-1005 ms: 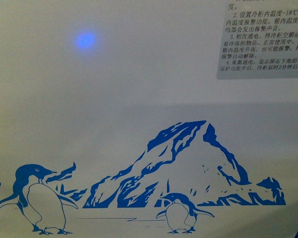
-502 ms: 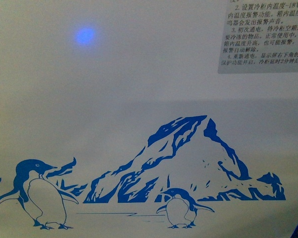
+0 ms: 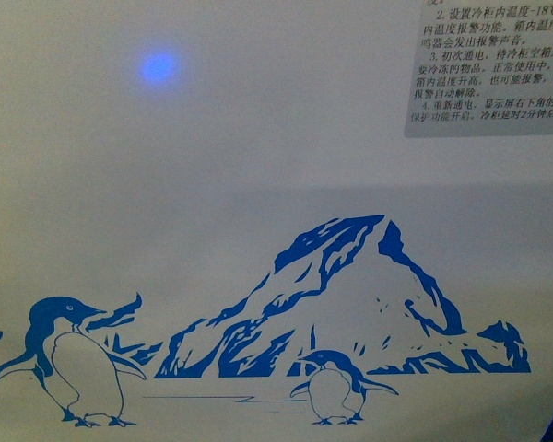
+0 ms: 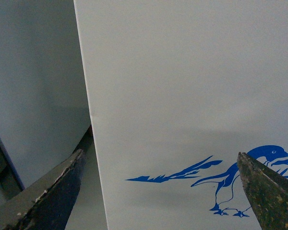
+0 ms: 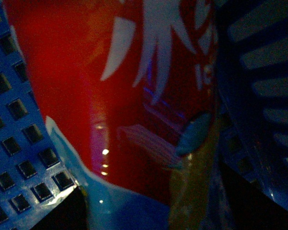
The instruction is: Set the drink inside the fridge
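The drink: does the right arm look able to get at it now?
Probably yes: its wrist view is filled by the drink, close up, nothing in front; blue crate walls flank it.

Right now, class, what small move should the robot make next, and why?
Probably lift the drink clear of the blue crate: its red label fills the right wrist view with crate mesh close beside it, and the fridge shows only its front wall.
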